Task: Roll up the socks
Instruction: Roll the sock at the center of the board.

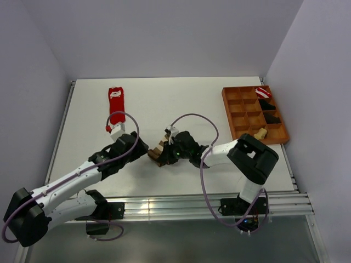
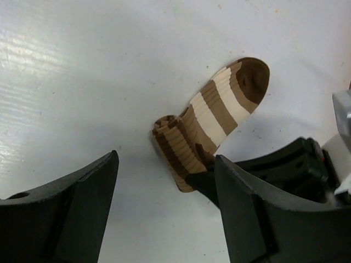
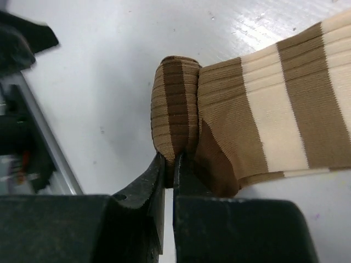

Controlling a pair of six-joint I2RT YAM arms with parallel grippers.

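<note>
Right pincer (image 3: 171, 164) first: its jaws are pressed tight together, nipping the lower edge of the rolled end of the brown-and-tan striped sock (image 3: 263, 109). That roll is small, only a turn or so of ribbed brown fabric bunched up at the pincer. Beyond it the rest of the sock runs out flat across the desk (image 1: 164, 98), stripes showing right to the dark toe. So the roll is begun, and by my reading well short of finished.

Left pincer (image 2: 166, 164) now: jaws wide, nothing between them. It hangs a hand's width above the desk beside the rolled end, the sock lying in front of it. It looks placed to come in and help, but it has no hold on anything.

Farther out, toward the far left of the desk, the red sock (image 1: 115, 101) with its white mark lies fully flat and well apart from both arms. That one is not started.

Over on the right sits the orange tray (image 1: 227, 109). A red-and-white bundle (image 1: 263, 92) and black bundles (image 1: 267, 104) fill its far compartments, and a small yellowish lump (image 1: 259, 132) rests in a near one. It may be the mustard sock already rolled and stowed, though it's too small to say for sure.

The tally as I judge it: perhaps one done, one underway, one untouched.
</note>
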